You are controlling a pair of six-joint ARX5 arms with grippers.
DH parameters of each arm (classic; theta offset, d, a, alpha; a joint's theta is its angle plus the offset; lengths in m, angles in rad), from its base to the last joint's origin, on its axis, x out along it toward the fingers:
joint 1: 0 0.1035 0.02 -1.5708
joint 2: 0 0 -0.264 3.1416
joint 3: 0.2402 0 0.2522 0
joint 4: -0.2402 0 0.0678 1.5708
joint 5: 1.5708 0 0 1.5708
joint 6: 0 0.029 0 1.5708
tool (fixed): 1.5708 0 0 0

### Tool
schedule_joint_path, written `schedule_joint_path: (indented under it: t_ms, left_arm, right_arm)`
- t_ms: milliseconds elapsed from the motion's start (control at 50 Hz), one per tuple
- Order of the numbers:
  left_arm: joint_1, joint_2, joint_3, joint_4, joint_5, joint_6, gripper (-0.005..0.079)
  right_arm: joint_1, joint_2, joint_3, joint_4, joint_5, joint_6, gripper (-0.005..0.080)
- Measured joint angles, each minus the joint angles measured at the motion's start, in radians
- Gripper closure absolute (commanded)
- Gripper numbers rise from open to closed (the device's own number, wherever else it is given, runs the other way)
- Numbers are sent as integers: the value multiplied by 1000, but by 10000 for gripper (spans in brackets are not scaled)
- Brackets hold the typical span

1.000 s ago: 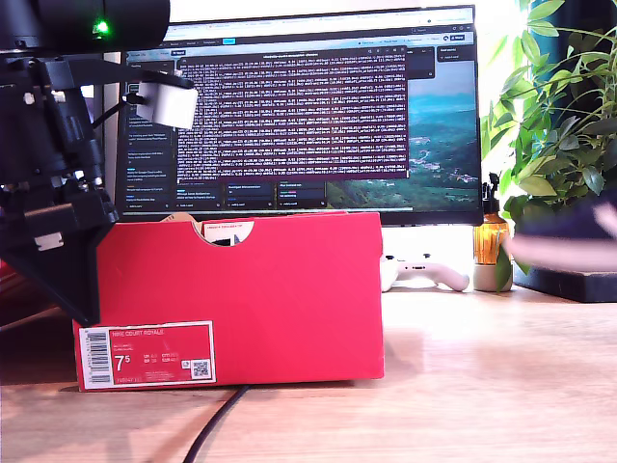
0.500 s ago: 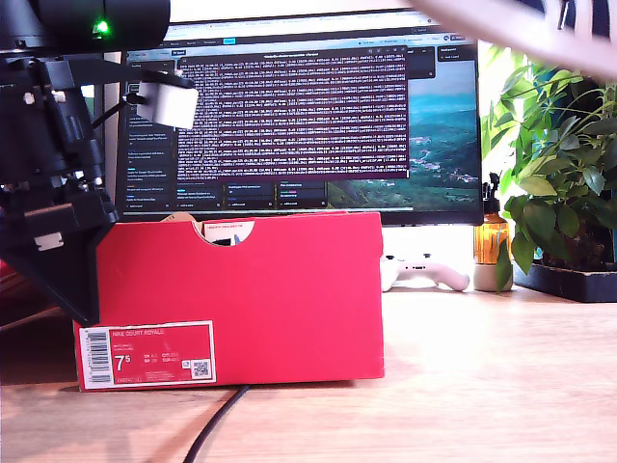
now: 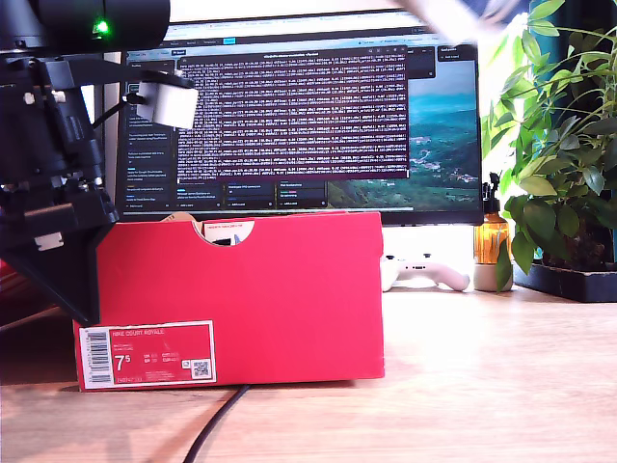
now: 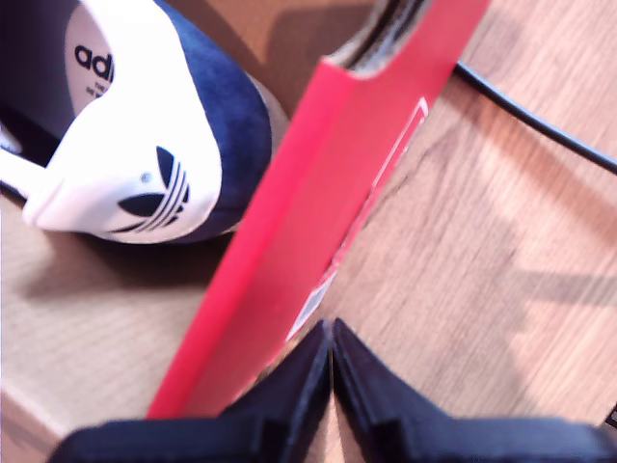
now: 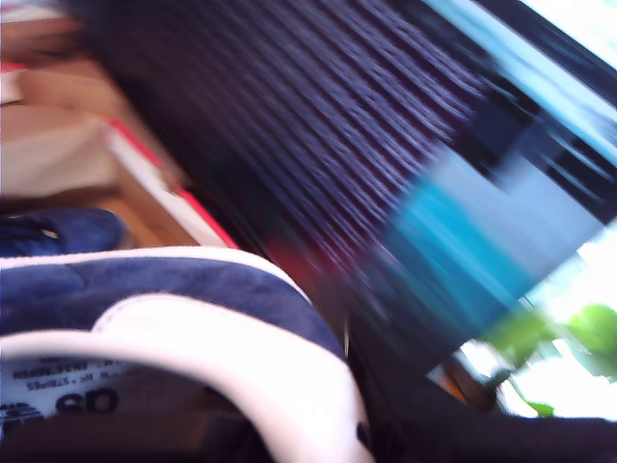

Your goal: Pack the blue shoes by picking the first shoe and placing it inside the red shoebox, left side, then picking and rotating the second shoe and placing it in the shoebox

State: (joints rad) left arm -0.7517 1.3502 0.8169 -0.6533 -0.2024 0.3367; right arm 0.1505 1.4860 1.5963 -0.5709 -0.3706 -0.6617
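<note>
My first pincer (image 4: pixel 331 333) is pressed shut and empty, poised over the red shoebox's (image 4: pixel 318 222) front wall. One blue shoe (image 4: pixel 145 135) lies inside, heel toward that wall, long axis running away from it. My second pincer sits out of sight; its grip I cannot tell, but a second blue shoe's collar (image 5: pixel 193 318) fills its blurred view, apparently carried. Its pointing is unclear.

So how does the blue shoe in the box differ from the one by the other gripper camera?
The shoe in the box rests on the red shoebox floor, white heel tab showing, sharp. The other shoe fills the second wrist view, its white-lined opening showing, blurred. Both are navy with white trim.
</note>
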Motion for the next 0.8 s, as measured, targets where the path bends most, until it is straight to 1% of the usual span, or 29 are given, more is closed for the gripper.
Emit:
schedule_joint_path:
  t_ms: [200,300,420,580,800]
  left_arm:
    - [0,0,0,0,0,0,761]
    - [0,0,0,0,0,0,761]
    - [0,0,0,3,0,0,761]
    - [0,0,0,28,4,0,761]
    - [0,0,0,28,12,0,761]
  right_arm:
    - [97,85,0,86,-9,-73,765]
    - [146,112,0,155,-10,-85,765]
    - [185,130,0,232,-13,-89,765]
    - [211,161,0,311,-16,-89,765]
    - [211,264,0,385,-15,-92,765]
